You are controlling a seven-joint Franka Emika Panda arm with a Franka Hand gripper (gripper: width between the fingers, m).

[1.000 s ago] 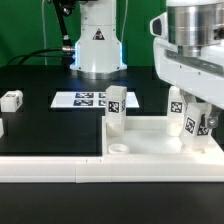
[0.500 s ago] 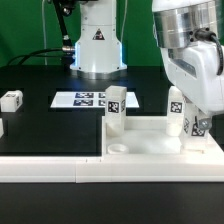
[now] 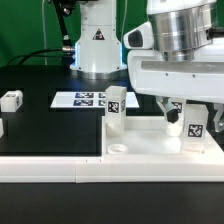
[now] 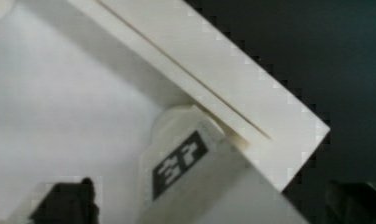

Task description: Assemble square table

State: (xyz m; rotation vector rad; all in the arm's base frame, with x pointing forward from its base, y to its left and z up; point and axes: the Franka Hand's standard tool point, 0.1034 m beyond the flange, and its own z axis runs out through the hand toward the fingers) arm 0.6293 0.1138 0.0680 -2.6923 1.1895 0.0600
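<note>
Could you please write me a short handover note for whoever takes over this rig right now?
Gripper: open, above the standing leg on the exterior view's right, holding nothing.
Table top: flat on the black table, rim up.
Done: that leg and two other standing legs are upright at the top's corners. I cannot tell whether they are fully tightened.
Left: a loose leg lies on the black table, to the exterior view's left of the marker board. The near corner socket is empty.
</note>
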